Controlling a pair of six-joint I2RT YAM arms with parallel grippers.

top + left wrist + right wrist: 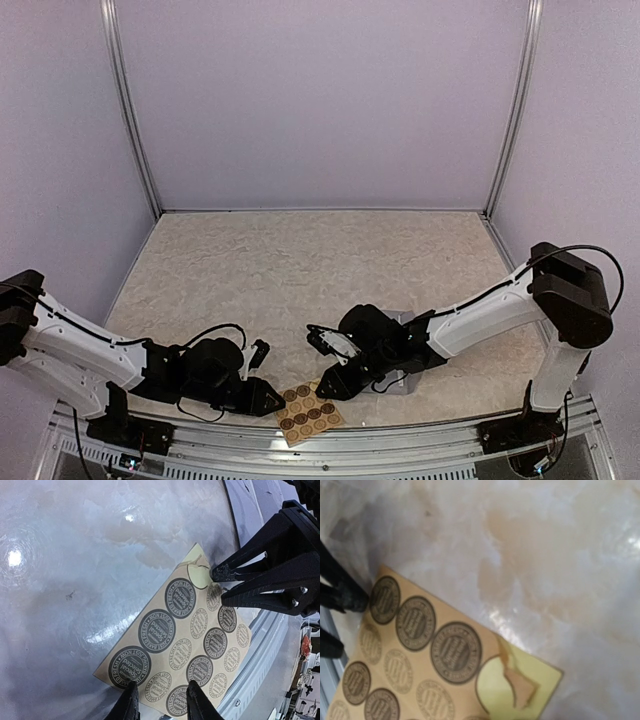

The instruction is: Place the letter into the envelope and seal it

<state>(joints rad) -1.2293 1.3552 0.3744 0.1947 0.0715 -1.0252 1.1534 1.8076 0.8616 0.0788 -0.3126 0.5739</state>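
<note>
Straddling the near edge of the sticker sheet (165, 645), the left pincer (162, 702) stands apart and should press it flat. Farther on, the right pincer (220, 585), tips slightly apart, should nip the half-lifted sticker (197, 570) and peel low. Beyond, the envelope (400, 384) lies under the right arm.

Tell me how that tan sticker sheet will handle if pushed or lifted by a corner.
The tan paper sheet of round brown stickers lies thin and flat, so it probably droops when lifted by a corner. On the glossy marbled tabletop it likely slides easily. The half-peeled corner sticker may tear or curl.
</note>
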